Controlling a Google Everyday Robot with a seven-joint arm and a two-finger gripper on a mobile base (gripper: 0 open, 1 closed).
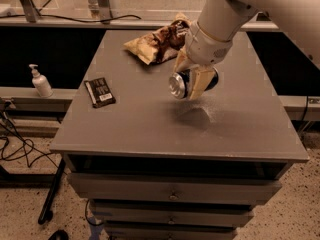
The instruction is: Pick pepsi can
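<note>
Camera view looks down on the grey table (150,129), and my claw (192,78) sits a little right of the middle of the frame, at the end of my white arm (225,14), which comes in from the upper right corner. My claw is closed around the pepsi can (178,85): my tan fingers (201,81) press on either side of its dark blue body. The can lies on its side in my grip, its silver end turned toward the lower left of the frame. It hangs clear of the table top, apart from it, with a soft shadow (192,116) on the surface just below and slightly toward the lower edge of the frame.

Behind my claw, toward the upper middle of the frame, the brown and tan snack bag (152,43) lies crumpled near the far edge of the table, close to my wrist but not touching the can. The flat black packet (100,92) rests at the left side of the table, well apart from the can.

Off the table at the left edge of the frame, a white pump bottle (40,81) stands upright on a low ledge. Below the table top, the drawers (172,194) are stacked at the bottom of the frame, and dark cables (15,149) trail over the speckled floor at lower left.
</note>
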